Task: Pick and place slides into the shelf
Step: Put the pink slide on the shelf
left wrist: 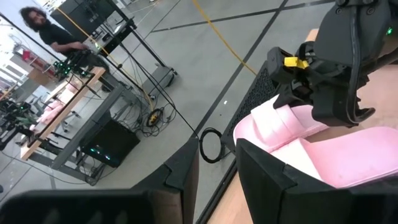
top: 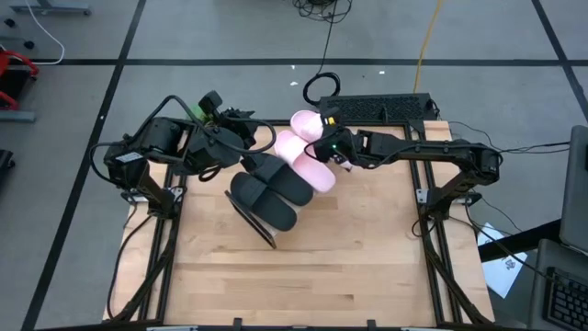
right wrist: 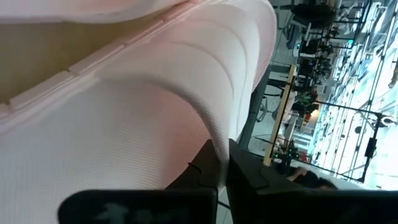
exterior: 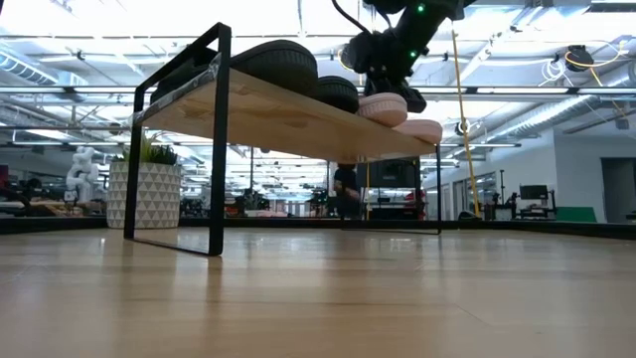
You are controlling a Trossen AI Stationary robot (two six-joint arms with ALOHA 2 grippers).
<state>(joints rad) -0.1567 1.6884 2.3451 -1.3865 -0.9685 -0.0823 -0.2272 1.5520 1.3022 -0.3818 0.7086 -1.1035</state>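
My right gripper (top: pixel 333 147) pinches ribbed foam strap of pink slides (top: pixel 308 158) at shelf (exterior: pixel 288 119) far end; black slides (top: pixel 271 191) alongside. Left gripper (top: pixel 241 138) nearby, fingers slightly apart, empty.

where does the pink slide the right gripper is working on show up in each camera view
High view: the pink slide lies centre, beside the right gripper.
Low view: on the shelf, right part, under the gripper.
Left wrist view: right side.
Right wrist view: fills the left and centre.
Shared landmark: the right gripper.
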